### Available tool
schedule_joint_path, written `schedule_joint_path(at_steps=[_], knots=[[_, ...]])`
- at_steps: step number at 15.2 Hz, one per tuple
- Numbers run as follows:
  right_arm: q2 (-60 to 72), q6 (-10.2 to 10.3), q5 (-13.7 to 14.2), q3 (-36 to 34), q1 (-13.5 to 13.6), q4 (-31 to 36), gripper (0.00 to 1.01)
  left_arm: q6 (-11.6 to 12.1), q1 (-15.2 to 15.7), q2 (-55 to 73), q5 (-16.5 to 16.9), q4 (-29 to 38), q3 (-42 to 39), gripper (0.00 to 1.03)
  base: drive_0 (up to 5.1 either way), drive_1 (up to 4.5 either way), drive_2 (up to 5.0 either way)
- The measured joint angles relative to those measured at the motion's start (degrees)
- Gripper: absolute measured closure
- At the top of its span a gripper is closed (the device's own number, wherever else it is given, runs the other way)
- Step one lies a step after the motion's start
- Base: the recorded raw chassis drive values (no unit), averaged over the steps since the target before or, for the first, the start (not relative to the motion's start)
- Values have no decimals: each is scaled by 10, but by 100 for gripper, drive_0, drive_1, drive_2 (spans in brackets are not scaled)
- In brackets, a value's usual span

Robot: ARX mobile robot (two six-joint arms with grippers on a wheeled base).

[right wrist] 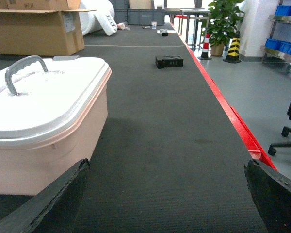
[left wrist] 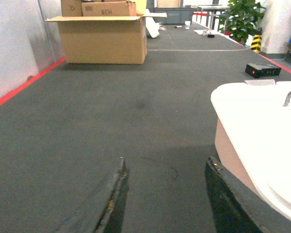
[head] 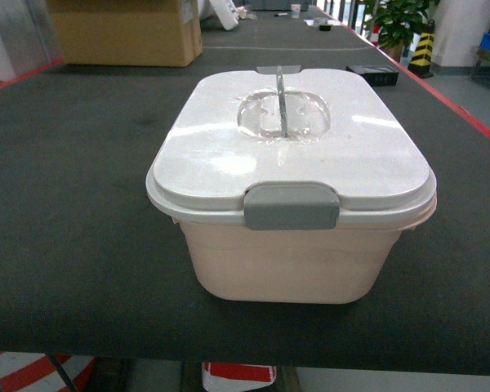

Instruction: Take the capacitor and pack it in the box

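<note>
The box is a pale pink tub standing in the middle of the dark table mat, with its white lid on and the grey front latch down. The capacitor is out of view in every frame. Neither gripper shows in the head view. My left gripper is half closed over bare mat, its right finger close beside the box. To the right of the box, my right gripper is open wide and holds nothing.
A brown cardboard box stands at the far left of the table. A small black device lies beyond the tub on the right. The table's red edge runs along the right side, with a chair and blue bins past it.
</note>
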Motion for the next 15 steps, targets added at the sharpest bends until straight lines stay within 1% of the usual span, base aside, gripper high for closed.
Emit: schedule_joint_path(at_steps=[2, 3, 4, 5, 8, 9, 10, 11, 12, 14, 15], knots=[[0, 0, 0, 0, 0, 0, 3, -6, 18, -28, 15, -1, -31, 76, 0, 0, 0], [0, 0, 0, 0, 0, 0, 3, -7, 28, -50, 25, -5, -48, 89, 0, 0, 0], [0, 0, 0, 0, 0, 0, 3, -7, 35, -66, 30, -9, -58, 98, 0, 0, 0], [0, 0, 0, 0, 0, 0, 3, -9, 42, -83, 38, -14, -70, 101, 0, 0, 0], [0, 0, 0, 0, 0, 0, 3, -9, 50, -106, 47, -26, -84, 101, 0, 0, 0], [0, 0, 0, 0, 0, 0, 3, -9, 62, -117, 65, -33, -90, 101, 0, 0, 0], [0, 0, 0, 0, 0, 0, 3, -9, 99, -139, 98, -42, -101, 101, 0, 0, 0], [0, 0, 0, 0, 0, 0, 3, -10, 106, -159, 92, -54, -108, 101, 0, 0, 0], [0, 0, 0, 0, 0, 0, 3, -9, 101, -210, 101, -89, -126, 101, 0, 0, 0], [0, 0, 0, 0, 0, 0, 3, -10, 101, -252, 101, -117, -135, 101, 0, 0, 0], [0, 0, 0, 0, 0, 0, 3, -9, 101, -259, 102, -102, -150, 101, 0, 0, 0]])
